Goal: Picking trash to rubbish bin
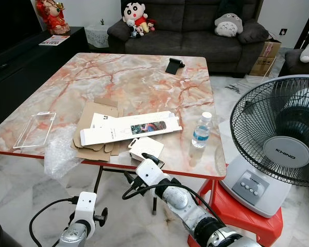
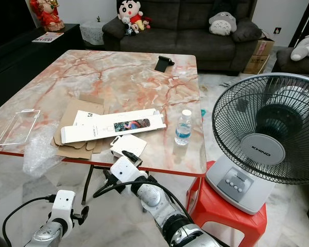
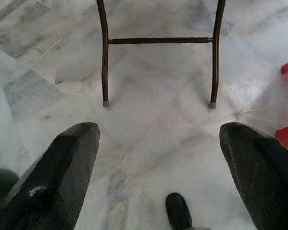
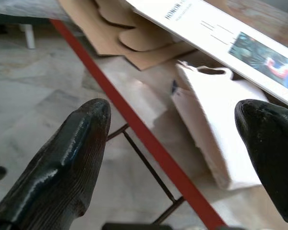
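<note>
My long white box lies across the brown cardboard and hides its middle; the small print on the box is too fine to read. The small white box sits at the tabletop edge, its near corner covered by my right hand in the head views. The fan is cut off at the right edge — so is the sofa at the top. My left arm runs off the bottom.
</note>
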Available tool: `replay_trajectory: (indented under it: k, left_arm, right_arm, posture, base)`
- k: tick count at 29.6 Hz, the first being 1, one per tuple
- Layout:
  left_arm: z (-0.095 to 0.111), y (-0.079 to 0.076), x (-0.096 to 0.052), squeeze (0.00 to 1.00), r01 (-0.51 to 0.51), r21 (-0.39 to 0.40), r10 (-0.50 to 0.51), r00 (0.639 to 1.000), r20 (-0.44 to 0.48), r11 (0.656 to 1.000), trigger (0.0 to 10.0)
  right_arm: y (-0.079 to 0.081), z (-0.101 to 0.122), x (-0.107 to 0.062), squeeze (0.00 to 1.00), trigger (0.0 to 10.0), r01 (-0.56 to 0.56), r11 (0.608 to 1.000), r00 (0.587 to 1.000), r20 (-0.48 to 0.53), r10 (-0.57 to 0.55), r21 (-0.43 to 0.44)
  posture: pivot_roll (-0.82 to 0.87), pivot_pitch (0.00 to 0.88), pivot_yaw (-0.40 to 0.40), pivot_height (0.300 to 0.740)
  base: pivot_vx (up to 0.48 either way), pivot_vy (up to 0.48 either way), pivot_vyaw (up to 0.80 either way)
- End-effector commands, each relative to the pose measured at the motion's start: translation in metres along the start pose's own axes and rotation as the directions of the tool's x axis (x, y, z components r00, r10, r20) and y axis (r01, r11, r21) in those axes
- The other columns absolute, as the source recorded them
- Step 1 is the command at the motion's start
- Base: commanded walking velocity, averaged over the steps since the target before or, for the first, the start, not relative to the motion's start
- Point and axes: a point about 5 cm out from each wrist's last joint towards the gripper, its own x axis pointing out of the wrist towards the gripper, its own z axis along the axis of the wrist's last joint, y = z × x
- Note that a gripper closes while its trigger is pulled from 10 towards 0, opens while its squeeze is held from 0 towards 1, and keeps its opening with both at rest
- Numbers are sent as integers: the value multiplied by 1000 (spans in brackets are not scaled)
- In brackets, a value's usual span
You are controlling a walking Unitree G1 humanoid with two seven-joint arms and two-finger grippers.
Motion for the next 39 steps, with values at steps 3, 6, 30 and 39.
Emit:
replay_trajectory:
  k: [3, 6, 30, 39]
  left_arm:
    - [2, 2, 0, 0, -8, 13, 8, 1000, 13, 1000, 10000]
    - [2, 2, 0, 0, -9, 14, 9, 1000, 12, 1000, 10000]
    - [3, 3, 0, 0, -23, 10, 23, 1000, 15, 1000, 10000]
    - [2, 3, 0, 0, -26, 8, 26, 1000, 14, 1000, 10000]
  right_arm:
    - [1, 17, 10, 0, 10000, 2, 1000, 1000, 30, -2, -5]
    - [2, 17, 11, 0, 10000, 5, 1000, 1000, 27, -4, -7]
    - [-6, 17, 15, 0, 10000, 41, 998, 998, -42, -43, -41]
    - [-7, 18, 16, 0, 10000, 46, 998, 998, -48, -48, -38]
  posture:
    - [20, 19, 7, 740]
    - [20, 19, 7, 740]
    - [38, 18, -12, 740]
    - [40, 20, -14, 740]
  base:
    - [0, 0, 0]
    - [0, 0, 0]
    - [0, 0, 0]
    - [0, 0, 0]
